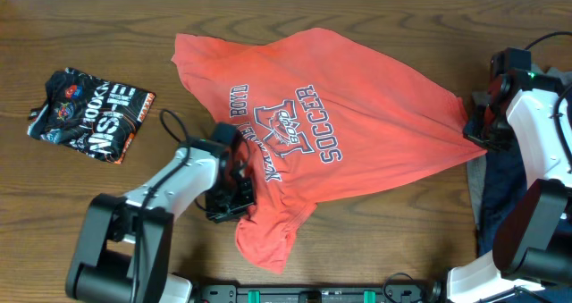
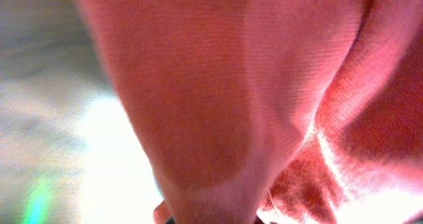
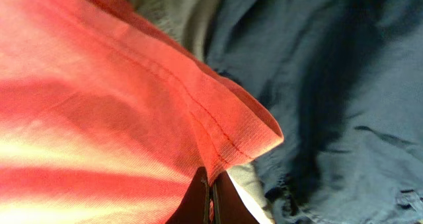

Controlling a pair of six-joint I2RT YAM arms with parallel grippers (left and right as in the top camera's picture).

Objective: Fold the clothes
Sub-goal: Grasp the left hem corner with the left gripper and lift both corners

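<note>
Your one coral-red T-shirt [image 1: 357, 115] lies mid-counter, stretched long from 8 to 3 o'clock. The right jaws pinch its hem at 3 o'clock. The left jaws are clenched, seemingly on its 8 o'clock edge, though that view is blurred. One navy garment [image 1: 502, 200] and one grey garment [image 1: 475, 185] lie at 4 o'clock, and one folded dark shirt [image 1: 89, 113] lies at 9. Bare counter [image 1: 375, 12] runs along 12 o'clock.

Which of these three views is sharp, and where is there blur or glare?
Overhead: sharp, evenly lit, print on the coral-red T-shirt readable. Left wrist: red fabric too close, blurred, white glare at lower left. Right wrist: hem weave sharp, bright bands across the red, navy-blue garment dimmer.
</note>
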